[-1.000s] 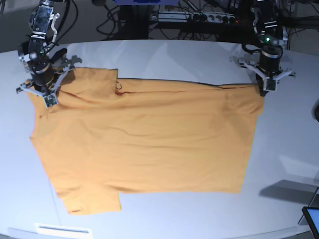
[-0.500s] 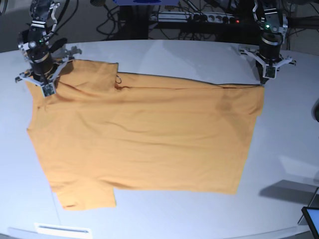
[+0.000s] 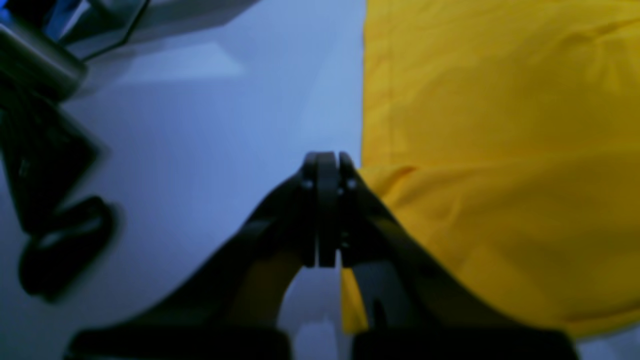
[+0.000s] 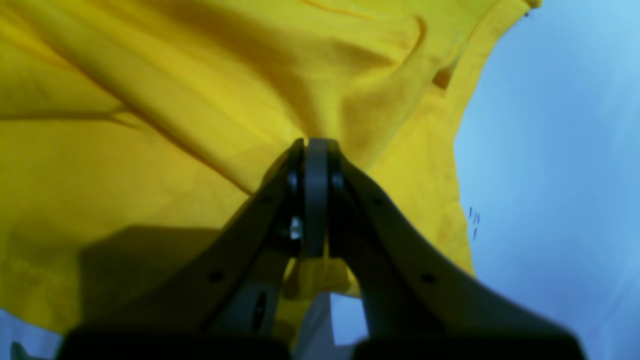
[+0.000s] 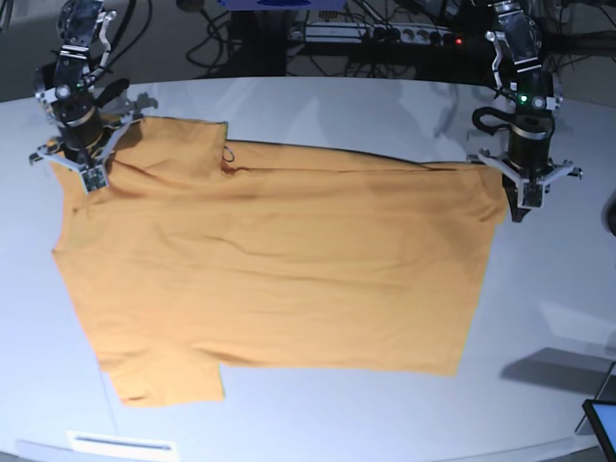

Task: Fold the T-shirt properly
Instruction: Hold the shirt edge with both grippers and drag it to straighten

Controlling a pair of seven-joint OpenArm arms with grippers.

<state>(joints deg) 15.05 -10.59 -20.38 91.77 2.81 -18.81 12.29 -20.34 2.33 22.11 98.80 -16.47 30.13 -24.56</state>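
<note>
you see the t-shirt (image 5: 279, 260) spread flat on the bench (image 5: 385, 106). the right tool (image 4: 316, 150) is clamped on its far-left sleeve; the left tool (image 3: 327, 165) is shut and empty beside its far-right hem corner.

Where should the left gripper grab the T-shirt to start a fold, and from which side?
Probably the far hem corner of the T-shirt, beside the left gripper. The cloth lies flat on the table with a straight hem edge there, so a low approach from the bare table side could slip a finger under the edge. The gripper is shut now and seems to hold nothing.
</note>
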